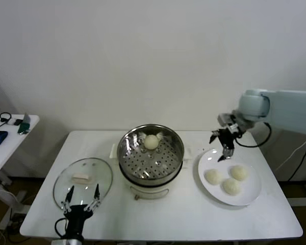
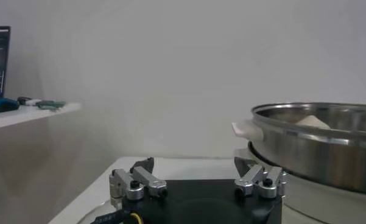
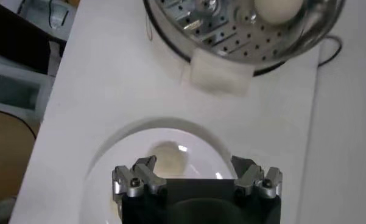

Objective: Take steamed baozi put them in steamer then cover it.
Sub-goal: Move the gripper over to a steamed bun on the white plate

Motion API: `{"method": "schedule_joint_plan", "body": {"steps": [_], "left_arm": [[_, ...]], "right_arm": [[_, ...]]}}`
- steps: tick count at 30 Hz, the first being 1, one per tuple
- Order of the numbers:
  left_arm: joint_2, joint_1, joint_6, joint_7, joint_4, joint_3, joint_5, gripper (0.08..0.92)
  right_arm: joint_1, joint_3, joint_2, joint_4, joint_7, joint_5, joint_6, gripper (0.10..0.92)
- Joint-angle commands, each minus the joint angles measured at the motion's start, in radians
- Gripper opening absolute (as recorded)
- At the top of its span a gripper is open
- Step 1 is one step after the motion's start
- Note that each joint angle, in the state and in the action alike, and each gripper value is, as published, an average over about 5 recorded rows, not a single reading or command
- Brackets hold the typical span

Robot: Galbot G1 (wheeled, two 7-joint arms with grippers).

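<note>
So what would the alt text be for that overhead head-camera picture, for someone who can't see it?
One baozi sits in an open steel steamer at the middle of a white table, and three more baozi wait on a white plate to its right. The right claw hangs open over the plate's far edge; the left claw is open at the glass cover lying flat on the left.

A white bench (image 1: 168,222) carrying a glass cover (image 1: 82,182) at left, a steamer (image 1: 150,162) centrally, and a white plate (image 1: 247,195) at right.
</note>
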Motion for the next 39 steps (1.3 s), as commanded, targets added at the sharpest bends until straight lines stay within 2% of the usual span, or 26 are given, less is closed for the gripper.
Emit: {"method": "schedule_joint_plan", "body": {"steps": [1, 17, 30, 39], "left_arm": [[-0.004, 0.001, -0.002, 0.0, 0.005, -0.005, -0.001, 0.823], [-0.007, -0.001, -0.003, -0.005, 0.019, -0.008, 0.001, 0.823], [-0.005, -0.001, -0.006, -0.008, 0.022, -0.011, 0.0, 0.823], [-0.006, -0.002, -0.011, -0.009, 0.026, -0.008, -0.002, 0.823]], "right_arm": [[-0.217, 0.094, -0.033, -0.045, 0.057, -0.089, -0.13, 0.823], [-0.437, 0.243, 0.045, -0.202, 0.081, -0.198, -0.12, 0.823], [-0.469, 0.273, 0.064, -0.219, 0.085, -0.209, -0.127, 0.822], [-0.47, 0.272, 0.061, -0.22, 0.071, -0.222, -0.123, 0.727]]}}
